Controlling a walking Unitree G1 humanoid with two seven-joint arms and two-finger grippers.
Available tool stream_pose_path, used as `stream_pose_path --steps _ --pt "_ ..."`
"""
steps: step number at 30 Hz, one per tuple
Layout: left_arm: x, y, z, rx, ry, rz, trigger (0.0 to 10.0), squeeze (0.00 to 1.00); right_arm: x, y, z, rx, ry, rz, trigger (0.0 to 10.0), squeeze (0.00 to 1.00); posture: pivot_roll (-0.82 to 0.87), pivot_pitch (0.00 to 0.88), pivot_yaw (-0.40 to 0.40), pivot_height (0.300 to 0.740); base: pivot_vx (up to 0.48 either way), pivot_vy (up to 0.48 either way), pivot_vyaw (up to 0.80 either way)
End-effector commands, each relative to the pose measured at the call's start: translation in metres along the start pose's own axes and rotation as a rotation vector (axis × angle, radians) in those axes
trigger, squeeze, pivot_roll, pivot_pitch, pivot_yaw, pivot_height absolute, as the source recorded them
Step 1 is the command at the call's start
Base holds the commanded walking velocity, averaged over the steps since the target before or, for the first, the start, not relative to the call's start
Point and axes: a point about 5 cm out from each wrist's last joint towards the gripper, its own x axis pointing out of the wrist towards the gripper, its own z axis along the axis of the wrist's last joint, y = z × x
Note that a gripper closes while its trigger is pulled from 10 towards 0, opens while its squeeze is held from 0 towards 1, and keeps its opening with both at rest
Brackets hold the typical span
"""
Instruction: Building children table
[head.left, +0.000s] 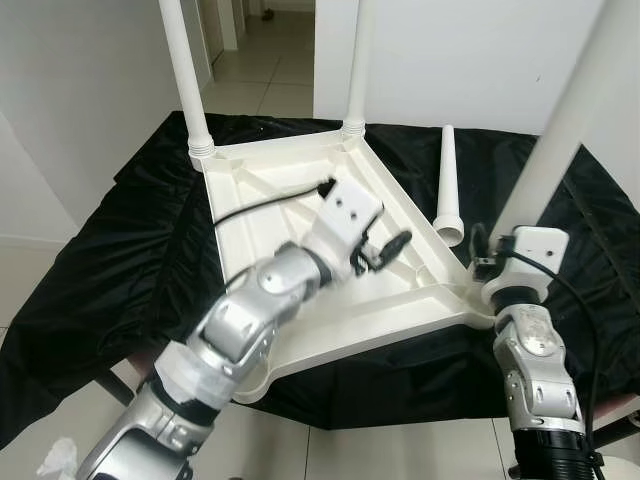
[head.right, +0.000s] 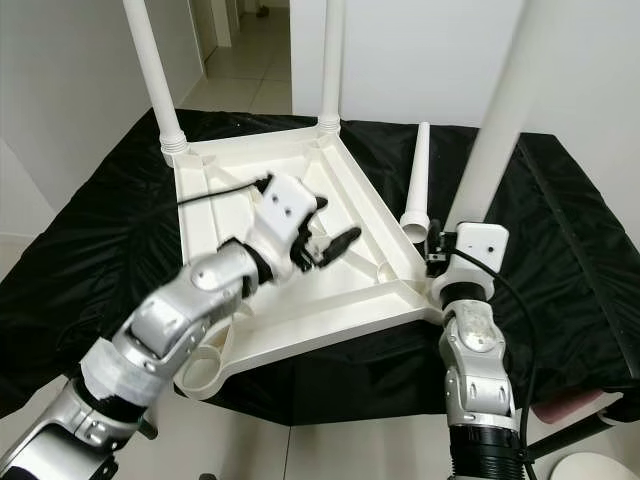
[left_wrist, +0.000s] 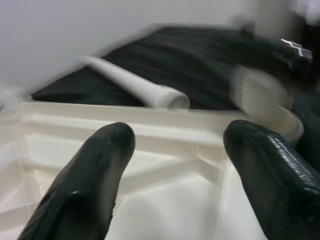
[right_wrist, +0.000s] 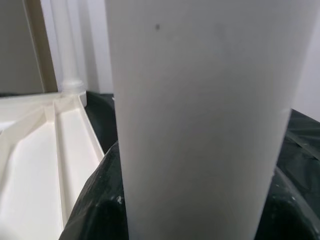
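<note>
low in the frame my two silver arms reach up toward a white tabletop (head.left: 300, 190) lying upside down on a black cloth (head.left: 110, 260), its ribbed underside facing up across the middle of the picture. my left gripper (head.left: 385, 250) hovers over the centre of that underside, its two black fingers (left_wrist: 90, 180) spread apart with nothing between them. at the lower right, my right gripper (right_wrist: 190, 210) is closed around the base of a white leg (head.left: 560, 130), which stands in the tabletop's near right corner and rises steeply out of the upper right of the frame; in the right wrist view the leg sits between the dark fingers. just beyond that corner, a loose leg (head.left: 448, 185) lies flat on the cloth beside the tabletop's right edge, its open wider end nearest me. further back, two more legs stand upright in the far corners, one at upper left (head.left: 185, 75) and one at upper centre (head.left: 358, 60). behind them are white walls and a tiled floor (head.left: 262, 70).
</note>
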Motion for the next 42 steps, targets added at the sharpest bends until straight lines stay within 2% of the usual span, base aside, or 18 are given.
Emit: stream_pose_path --steps 1,3,4,7,11,15,22,23,24,25,33,42 --pt "0.001 -0.007 -0.004 0.024 0.014 -0.075 10.0 0.00 -0.001 -0.001 0.004 0.019 -0.024 -0.013 10.0 0.00 -0.02 0.037 0.037 0.740 0.000 0.000 0.00" --pt "0.007 -0.017 -0.022 0.048 0.102 -0.103 10.0 0.00 -0.001 -0.003 0.006 0.031 -0.040 -0.036 10.0 0.00 -0.03 0.041 0.038 0.740 0.000 0.000 0.00" --pt "0.007 -0.017 -0.022 0.048 0.102 -0.103 10.0 0.00 -0.001 -0.003 0.006 0.031 -0.040 -0.036 10.0 0.00 -0.03 0.041 0.038 0.740 0.000 0.000 0.00" --pt "0.014 -0.025 -0.042 0.102 0.212 -0.112 10.0 0.00 0.000 -0.003 0.009 0.026 -0.057 -0.040 10.0 0.00 -0.03 0.043 0.039 0.740 0.000 0.000 0.00" --pt "0.016 -0.026 -0.046 0.112 0.236 -0.110 10.0 0.00 0.000 -0.003 0.009 0.022 -0.059 -0.039 10.0 0.00 -0.03 0.043 0.039 0.740 0.000 0.000 0.00" --pt "0.023 -0.037 -0.057 0.146 0.315 -0.141 10.0 0.00 0.001 -0.005 0.009 0.016 -0.060 -0.042 10.0 0.00 -0.04 0.047 0.037 0.740 0.000 0.000 0.00" --pt "0.030 -0.044 -0.060 0.151 0.335 -0.158 10.0 0.00 0.001 -0.006 0.010 0.011 -0.061 -0.044 10.0 0.00 -0.04 0.051 0.039 0.740 0.000 0.000 0.00" --pt "0.031 -0.045 -0.060 0.150 0.338 -0.170 6.2 0.00 0.001 -0.006 0.010 0.008 -0.061 -0.044 10.0 0.00 -0.04 0.051 0.039 0.740 0.000 0.000 0.00" --pt "0.031 -0.045 -0.060 0.150 0.338 -0.170 6.2 0.00 0.001 -0.006 0.010 0.008 -0.061 -0.044 10.0 0.00 -0.04 0.051 0.039 0.740 0.000 0.000 0.00" --pt "0.032 -0.045 -0.062 0.155 0.346 -0.179 0.0 0.00 0.000 -0.006 0.010 0.005 -0.061 -0.044 10.0 0.00 -0.04 0.053 0.039 0.740 0.000 0.000 0.00" --pt "0.027 -0.041 -0.065 0.161 0.356 -0.194 0.0 0.00 -0.001 -0.007 0.009 0.001 -0.058 -0.048 10.0 0.00 -0.04 0.056 0.041 0.740 0.000 0.000 0.00" --pt "0.008 -0.029 -0.071 0.218 0.379 -0.247 0.0 0.00 -0.001 -0.006 0.007 -0.003 -0.049 -0.042 10.0 0.00 -0.04 0.058 0.037 0.740 0.000 0.000 0.00"
